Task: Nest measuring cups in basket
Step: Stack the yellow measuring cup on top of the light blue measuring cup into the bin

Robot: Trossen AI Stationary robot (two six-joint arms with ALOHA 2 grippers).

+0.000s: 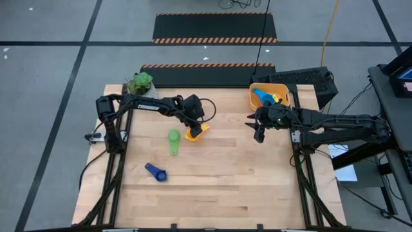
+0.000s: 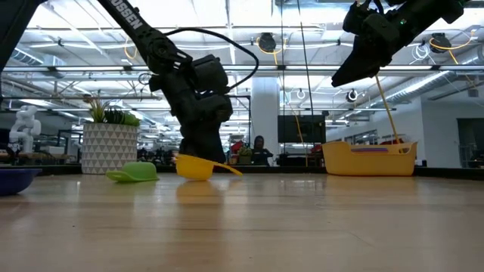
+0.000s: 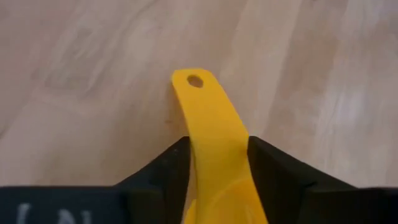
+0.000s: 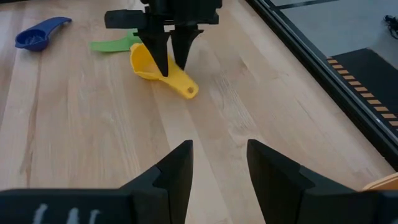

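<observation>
The step in hand was the pick-up of the yellow measuring cup (image 1: 195, 133), which lay on the table (image 1: 212, 187) with its bowl resting on the wood and its flat handle pointing away from the left arm. The left gripper (image 4: 170, 60) stood directly over this cup, its fingers (image 3: 163, 167) flanking the handle on either side; in the left wrist view the handle ran up between them and appeared to touch both, so the jaws were judged to be closing on it, though a firm grasp could not be confirmed. The next move was judged to call for completing the clench on the handle, lifting the cup clear of the wood, and carrying it across to the basket (image 1: 283, 90), which sat well apart from the left gripper at the far right of the table. The basket already held at least one blue cup (image 1: 262, 96). The right gripper (image 1: 259, 127) hung released and empty above the table, near the basket and between it and the left gripper, so it was judged to lie close to the transfer path and might need to yield. The green measuring cup (image 1: 174, 138) lay just beside the left gripper, and the dark blue measuring cup (image 1: 155, 171) lay farther off toward the near edge. A white pot with a plant (image 1: 141, 84) stood behind the left arm, clear of the route.
</observation>
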